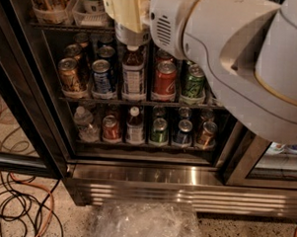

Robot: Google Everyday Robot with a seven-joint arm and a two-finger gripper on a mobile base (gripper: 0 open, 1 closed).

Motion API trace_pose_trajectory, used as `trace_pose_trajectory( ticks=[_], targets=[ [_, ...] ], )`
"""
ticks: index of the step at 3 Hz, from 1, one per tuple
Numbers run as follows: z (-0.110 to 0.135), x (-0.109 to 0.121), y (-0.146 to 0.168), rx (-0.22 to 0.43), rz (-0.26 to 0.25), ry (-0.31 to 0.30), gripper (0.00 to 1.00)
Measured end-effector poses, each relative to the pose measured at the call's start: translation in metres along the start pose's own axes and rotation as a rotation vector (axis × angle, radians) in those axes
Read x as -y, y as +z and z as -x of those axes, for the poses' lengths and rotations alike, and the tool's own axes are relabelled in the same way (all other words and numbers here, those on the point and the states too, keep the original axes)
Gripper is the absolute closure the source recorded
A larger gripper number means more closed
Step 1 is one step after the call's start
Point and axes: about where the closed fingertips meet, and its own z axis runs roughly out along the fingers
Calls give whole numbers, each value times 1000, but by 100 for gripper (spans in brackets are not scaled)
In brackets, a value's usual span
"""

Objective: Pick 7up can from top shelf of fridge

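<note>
Pincer (124,10) at top shelf (68,26), red Coca-Cola can (165,77) below

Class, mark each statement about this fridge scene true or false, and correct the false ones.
1. The gripper is up at the top shelf, near the picture's upper edge. True.
2. The red can stands left of the blue can. False: it stands to the right, with a bottle between them.
3. Cables lie on the floor at the lower left, in front of the fridge. True.
4. The green can lies tipped over. False: it stands upright, right of the red can.
</note>
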Motion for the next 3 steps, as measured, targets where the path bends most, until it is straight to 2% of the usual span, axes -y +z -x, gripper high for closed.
trace_pose_trajectory(
  ticks=[1,2,3],
  targets=[
    [0,-1,0,1,1,0,100],
    [-17,-1,9,-24,41,9,100],
    [-56,10,-8,-97,57,44,100]
  ],
)
